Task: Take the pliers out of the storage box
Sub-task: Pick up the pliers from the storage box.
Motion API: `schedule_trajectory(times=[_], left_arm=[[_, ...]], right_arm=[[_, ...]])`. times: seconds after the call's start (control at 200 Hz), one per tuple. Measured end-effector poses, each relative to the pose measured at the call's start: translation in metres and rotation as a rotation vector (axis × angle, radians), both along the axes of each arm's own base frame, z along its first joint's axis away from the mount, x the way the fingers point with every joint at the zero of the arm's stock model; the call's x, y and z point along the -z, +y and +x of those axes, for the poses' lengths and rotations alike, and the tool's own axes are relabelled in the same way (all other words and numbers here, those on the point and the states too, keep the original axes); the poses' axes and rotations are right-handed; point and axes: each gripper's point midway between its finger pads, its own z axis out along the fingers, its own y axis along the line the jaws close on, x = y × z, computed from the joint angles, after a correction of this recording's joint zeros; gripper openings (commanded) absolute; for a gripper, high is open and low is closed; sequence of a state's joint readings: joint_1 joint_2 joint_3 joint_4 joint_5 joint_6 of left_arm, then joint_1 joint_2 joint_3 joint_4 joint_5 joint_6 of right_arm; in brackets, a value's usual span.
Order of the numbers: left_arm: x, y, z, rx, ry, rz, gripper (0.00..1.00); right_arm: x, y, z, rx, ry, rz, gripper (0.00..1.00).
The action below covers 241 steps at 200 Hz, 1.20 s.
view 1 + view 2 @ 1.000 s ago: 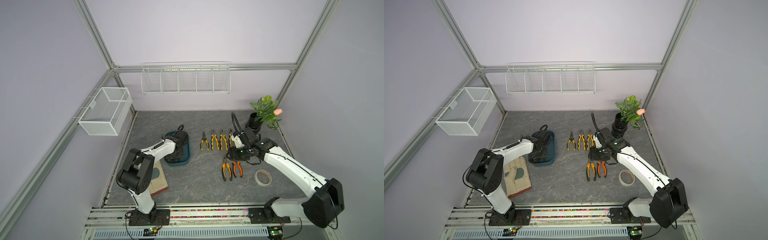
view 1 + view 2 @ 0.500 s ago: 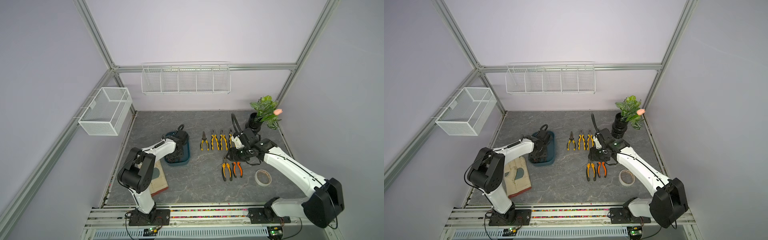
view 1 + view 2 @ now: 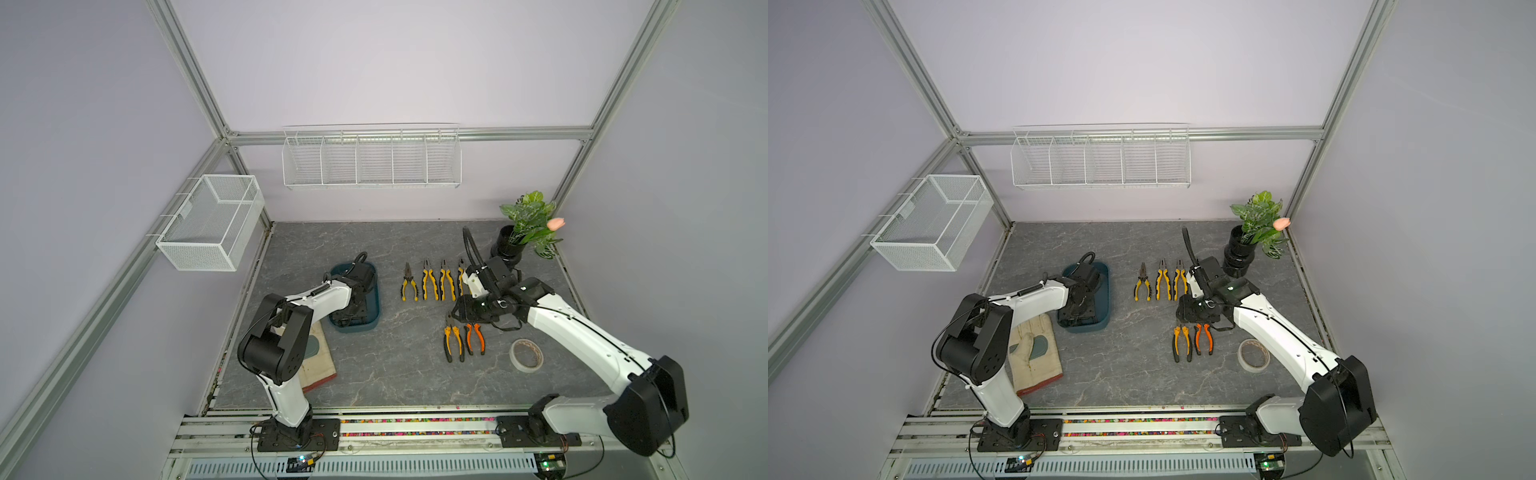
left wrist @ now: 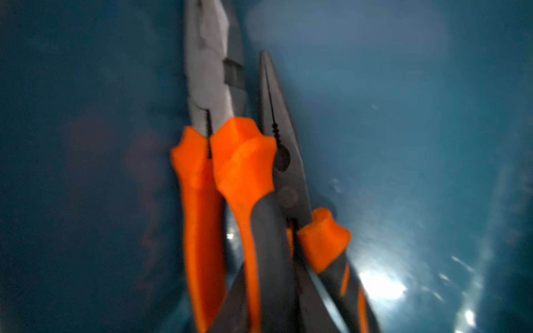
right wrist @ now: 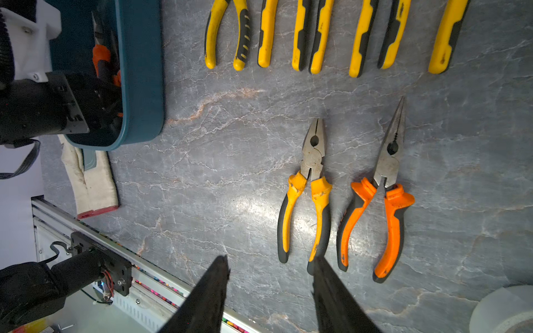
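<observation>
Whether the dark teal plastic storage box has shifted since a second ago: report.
No. The storage box keeps the same gap from the yellow-handled pliers row.

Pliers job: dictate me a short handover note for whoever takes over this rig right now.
Left gripper: down inside the dark teal plastic storage box, shut; what it grips, if anything, is hidden.
Right gripper: open, empty, above the grey stone-look table.
Done: four yellow-and-black-handled pliers lie in a row on the table, one yellow-and-black-handled and one orange-and-black-handled pliers nearer the arm bases.
To do: at least two orange-handled pliers in the box, seen in the left wrist view.
</observation>
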<state>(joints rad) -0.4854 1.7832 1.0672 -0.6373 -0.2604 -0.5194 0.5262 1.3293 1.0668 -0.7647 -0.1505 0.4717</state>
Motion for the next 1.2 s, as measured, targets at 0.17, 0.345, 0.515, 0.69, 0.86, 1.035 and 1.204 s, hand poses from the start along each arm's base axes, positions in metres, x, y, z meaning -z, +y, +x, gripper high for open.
schedule_trajectory(times=[0.17, 0.345, 0.515, 0.69, 0.86, 1.035, 1.204], left_arm=[[-0.001, -0.004, 0.003, -0.005, -0.013, -0.030, 0.00], [-0.003, -0.002, -0.003, -0.005, 0.004, -0.026, 0.14], [-0.004, 0.001, -0.010, -0.001, 0.030, -0.011, 0.19], [-0.005, 0.004, -0.015, 0.002, 0.047, 0.001, 0.23], [-0.012, 0.005, -0.016, 0.007, 0.048, 0.005, 0.23], [-0.022, 0.005, -0.011, 0.013, 0.034, 0.013, 0.16], [-0.023, 0.004, -0.011, 0.020, 0.034, 0.015, 0.00]], right_arm=[[-0.001, 0.000, 0.000, 0.001, -0.002, 0.002, 0.50], [-0.001, -0.001, -0.001, 0.003, -0.003, 0.004, 0.50], [-0.001, 0.000, -0.003, 0.002, 0.000, 0.004, 0.50], [-0.002, 0.001, -0.003, -0.001, -0.003, 0.006, 0.50], [-0.002, 0.002, -0.004, -0.003, -0.003, 0.007, 0.50], [-0.002, 0.004, -0.006, -0.011, -0.003, 0.008, 0.50], [-0.002, 0.005, -0.007, -0.014, -0.003, 0.008, 0.50]])
